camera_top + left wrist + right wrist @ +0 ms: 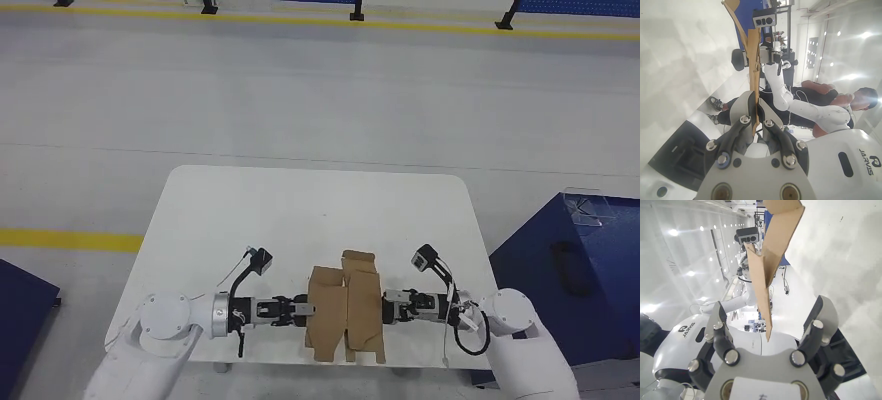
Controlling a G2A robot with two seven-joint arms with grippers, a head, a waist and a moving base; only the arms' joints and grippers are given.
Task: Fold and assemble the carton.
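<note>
Carton [345,310]: partly folded brown board over the near edge of the table [300,200], long axis running away from the robot, held between both arms.
Left tool [755,98]: clenched on the carton's left edge.
Right tool [770,310]: spread wide; the carton's right edge sits between its fingers [720,315], untouched, so closing looks like the next step.

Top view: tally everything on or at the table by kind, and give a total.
Carton: 1
Tools: 2, the left tool shut on the carton's edge and the right tool open
Table: 1
Total: 4
</note>
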